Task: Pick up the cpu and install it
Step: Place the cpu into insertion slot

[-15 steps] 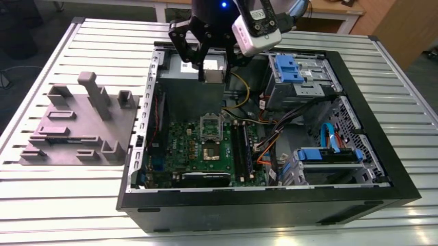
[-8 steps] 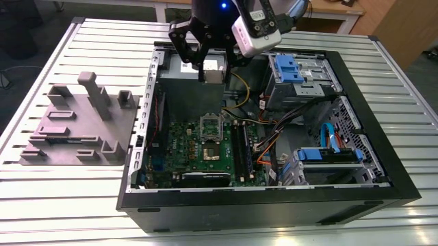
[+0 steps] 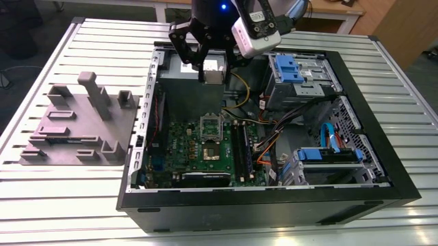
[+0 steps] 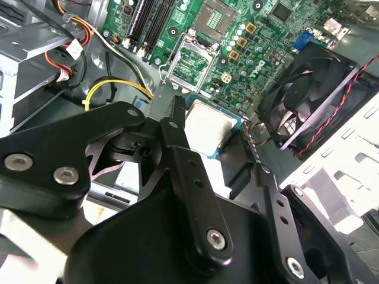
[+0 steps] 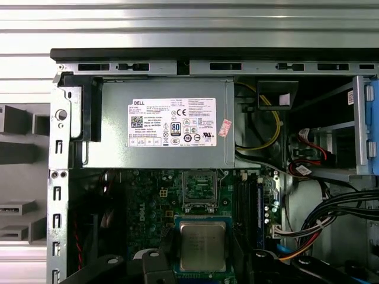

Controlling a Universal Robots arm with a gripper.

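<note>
The cpu (image 3: 213, 69), a small flat square chip with a silver top, hangs between the black fingers of my gripper (image 3: 211, 75), which is shut on it. It hovers over the power supply end of the open computer case (image 3: 383, 154), above the green motherboard (image 3: 184, 148). In both wrist views the cpu (image 4: 207, 125) (image 5: 202, 244) sits square in the gripper (image 4: 212, 137) (image 5: 202, 255). The open socket (image 3: 210, 151) (image 4: 222, 15) lies on the board, with its raised metal frame (image 3: 208, 124) (image 4: 192, 62) (image 5: 198, 188) beside it.
A grey plastic fixture block (image 3: 79, 128) stands on the slatted metal table (image 3: 68, 205) at the exterior view's left. Inside the case are the power supply (image 5: 160, 124), a black fan (image 4: 308, 94), memory slots (image 3: 239, 141), loose cables (image 3: 287, 123) and blue drive cages (image 3: 294, 69).
</note>
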